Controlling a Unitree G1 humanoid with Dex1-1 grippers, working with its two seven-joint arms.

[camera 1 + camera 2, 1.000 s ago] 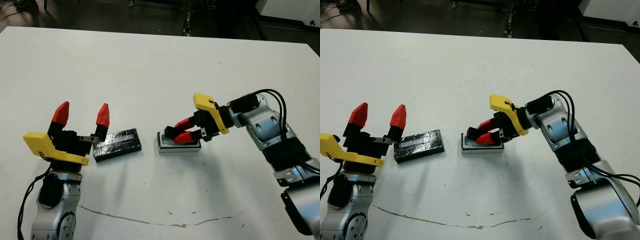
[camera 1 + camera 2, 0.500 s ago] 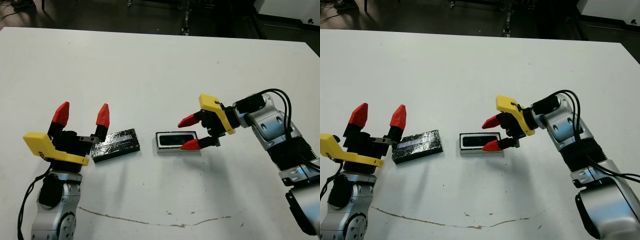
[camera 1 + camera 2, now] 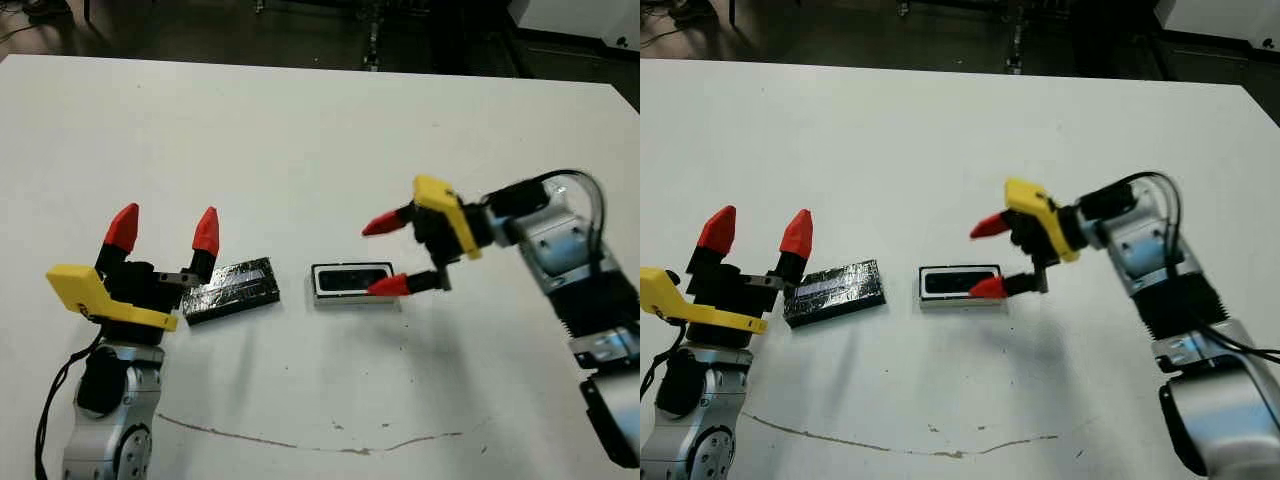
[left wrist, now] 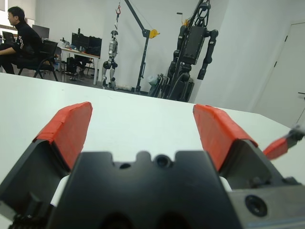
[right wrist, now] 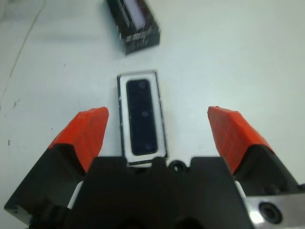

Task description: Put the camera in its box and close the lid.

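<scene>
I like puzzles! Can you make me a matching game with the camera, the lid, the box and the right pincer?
Things:
1. camera
2. lid
3. box
4. right pincer

States:
A. open, holding nothing
B. lying inside the box
C. on the table beside the left pincer
D. uncovered, camera inside

Pairs: 1-B, 2-C, 3-D, 4-A

Table [image 3: 300, 120]: white, marked by a thin dark line near its front edge.
Floor [image 3: 200, 25]: dark beyond the table.
Walls [image 4: 248, 43]: white, with a door [image 4: 288, 81].
Far desk [image 4: 78, 50]: held monitors; a person [image 4: 21, 40] sat there.
</scene>
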